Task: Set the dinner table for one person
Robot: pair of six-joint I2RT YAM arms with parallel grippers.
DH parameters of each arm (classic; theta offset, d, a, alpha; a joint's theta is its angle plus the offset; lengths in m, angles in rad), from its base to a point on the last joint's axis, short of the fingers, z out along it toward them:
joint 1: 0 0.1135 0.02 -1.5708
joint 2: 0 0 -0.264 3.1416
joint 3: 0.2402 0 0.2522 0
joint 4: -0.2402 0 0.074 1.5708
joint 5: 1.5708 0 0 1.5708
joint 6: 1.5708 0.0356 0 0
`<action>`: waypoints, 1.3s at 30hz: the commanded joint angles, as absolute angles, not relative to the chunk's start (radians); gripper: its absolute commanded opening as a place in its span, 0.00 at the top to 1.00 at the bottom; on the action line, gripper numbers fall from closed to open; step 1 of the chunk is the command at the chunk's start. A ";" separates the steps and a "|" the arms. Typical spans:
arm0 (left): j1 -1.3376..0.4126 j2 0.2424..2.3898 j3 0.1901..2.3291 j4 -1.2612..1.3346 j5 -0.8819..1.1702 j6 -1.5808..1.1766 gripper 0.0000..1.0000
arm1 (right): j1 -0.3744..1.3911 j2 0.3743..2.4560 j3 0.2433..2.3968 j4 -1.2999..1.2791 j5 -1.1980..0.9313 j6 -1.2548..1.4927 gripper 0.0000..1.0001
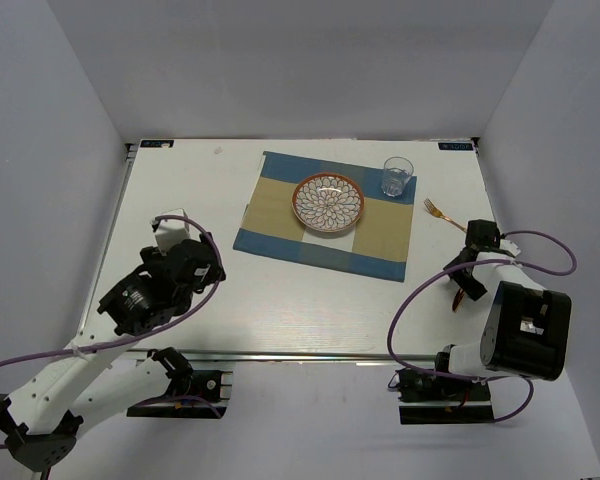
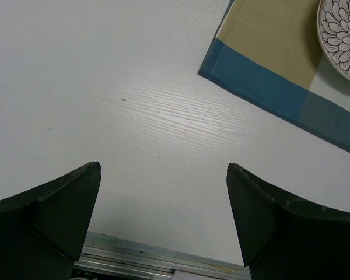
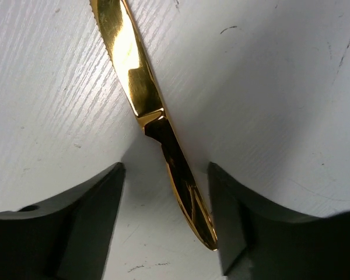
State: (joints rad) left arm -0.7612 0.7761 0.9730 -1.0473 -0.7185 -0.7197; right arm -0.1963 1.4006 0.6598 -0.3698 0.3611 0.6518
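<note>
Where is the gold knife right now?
In the right wrist view the gold knife lies on the dinner table, its handle between the right gripper's fingers, near the fork.

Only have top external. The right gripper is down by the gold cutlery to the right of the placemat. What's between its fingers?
Observer: A gold knife, lying flat on the dinner table. The right gripper straddles its handle, and the blade points away from the gripper.
Operator: Clamped yet?
Observer: No, the jaws are open. Bare table shows between one finger and the handle. The other finger sits close to the handle's end, and contact is unclear.
Operator: Is the left arm carrying anything?
Observer: Nothing. The left gripper is wide open over bare tabletop, with the placemat corner ahead of it.
</note>
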 commanded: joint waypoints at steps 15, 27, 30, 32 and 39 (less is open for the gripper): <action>-0.759 0.684 0.983 -1.072 -0.759 -0.750 0.02 | -0.192 1.425 0.575 -0.368 0.143 0.686 1.00; -0.759 0.651 0.982 -1.077 -0.765 -0.761 0.02 | -0.170 1.226 0.640 -0.446 0.155 0.568 1.00; -0.759 0.647 0.982 -1.080 -0.765 -0.762 0.02 | -0.163 1.149 0.646 -0.448 0.135 0.543 1.00; -0.759 0.650 0.982 -1.078 -0.765 -0.761 0.02 | -0.157 1.114 0.655 -0.442 0.095 0.520 1.00; -0.759 0.630 0.982 -1.080 -0.769 -0.762 0.02 | -0.121 1.123 0.715 -0.425 0.026 0.462 1.00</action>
